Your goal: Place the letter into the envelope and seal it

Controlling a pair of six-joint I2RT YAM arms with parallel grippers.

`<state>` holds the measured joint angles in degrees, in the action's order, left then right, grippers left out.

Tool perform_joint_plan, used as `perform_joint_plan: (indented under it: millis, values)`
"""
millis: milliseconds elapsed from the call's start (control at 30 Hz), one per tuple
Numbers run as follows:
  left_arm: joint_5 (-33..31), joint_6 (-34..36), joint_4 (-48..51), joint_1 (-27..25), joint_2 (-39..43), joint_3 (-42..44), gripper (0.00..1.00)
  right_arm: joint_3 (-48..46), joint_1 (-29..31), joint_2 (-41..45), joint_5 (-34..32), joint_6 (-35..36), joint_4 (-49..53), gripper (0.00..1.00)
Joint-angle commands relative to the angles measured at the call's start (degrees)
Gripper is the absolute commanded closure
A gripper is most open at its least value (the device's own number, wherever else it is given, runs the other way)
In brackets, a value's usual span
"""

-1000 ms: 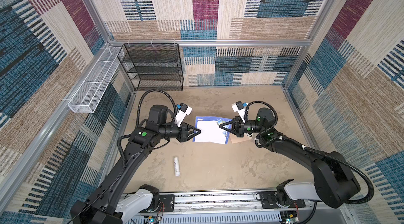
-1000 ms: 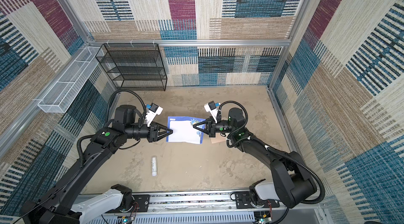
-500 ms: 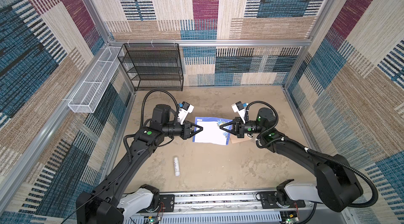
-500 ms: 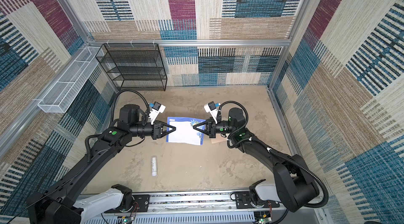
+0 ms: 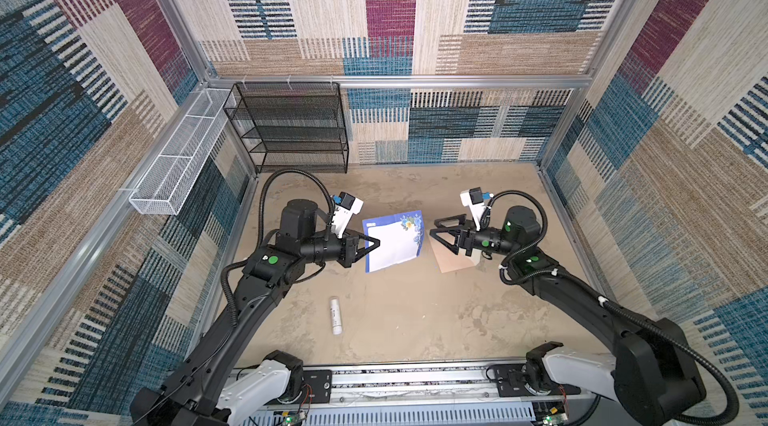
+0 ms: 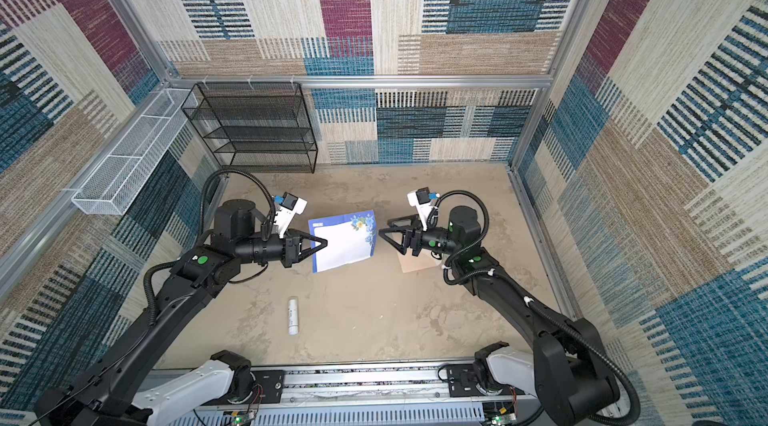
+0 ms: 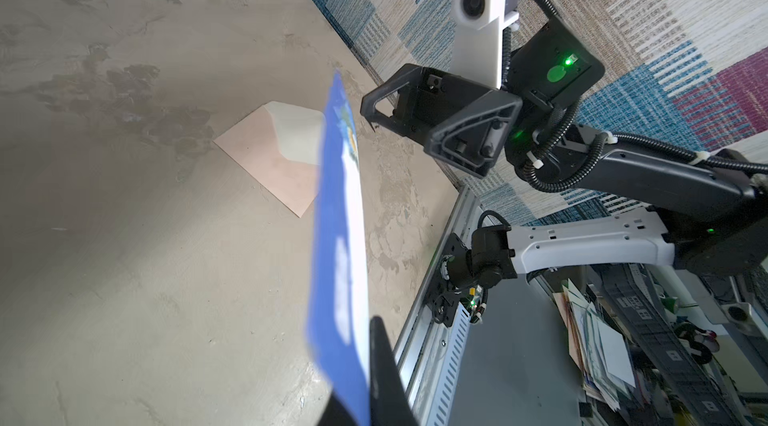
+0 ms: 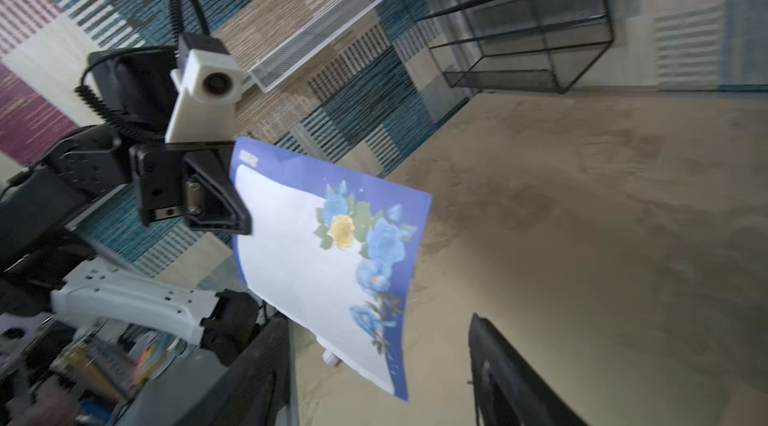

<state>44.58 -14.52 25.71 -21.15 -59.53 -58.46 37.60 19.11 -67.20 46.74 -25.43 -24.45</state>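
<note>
- A sand-coloured table (image 5: 415,320) fills the floor of the patterned enclosure in both top views.
- A black mesh shelf (image 5: 291,129) stands at its back edge, with a white wire basket (image 5: 178,166) on the side wall beside it.
- The letter (image 5: 395,243) hangs tilted above the table, pinched at one short edge by the left gripper (image 5: 376,242), whose jaws are closed on the paper.
- The right gripper (image 5: 433,227) sits just beside the flowered opposite edge, jaws spread, holding nothing.
- The envelope (image 7: 270,154) lies flat on the table beneath it, flap open.
- A white tube (image 5: 336,316) lies well apart, nearer the front rail.
</note>
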Motion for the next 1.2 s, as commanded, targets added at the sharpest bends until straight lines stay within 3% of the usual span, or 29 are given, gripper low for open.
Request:
perform_joint_plan:
  millis: [0, 267, 467, 733, 1167]
  values:
    - [-1.65, 2.34, 4.70, 0.13, 0.37, -1.43, 1.00, -0.75, -0.48, 1.35, -14.65, 3.13, 0.61, 0.30]
    - [2.69, 1.88, 5.15, 0.05, 0.34, -2.22, 1.00, 0.85, -0.48, -12.09, -11.01, 0.03, -5.70, 0.43]
    - [3.46, 0.65, 3.14, 0.05, -0.13, -1.31, 1.00, 1.64, 0.72, -17.76, -1.20, -2.48, -11.21, 0.47]
    - [-0.03, 1.59, 3.16, 0.05, -3.90, -1.22, 1.00, 1.24, 2.59, -15.22, 9.49, -3.77, -14.38, 0.47]
    - [-5.99, 2.22, 1.87, 0.05, -5.79, -0.44, 1.00, -0.25, 2.84, -7.01, 14.76, -0.95, -5.01, 0.41]
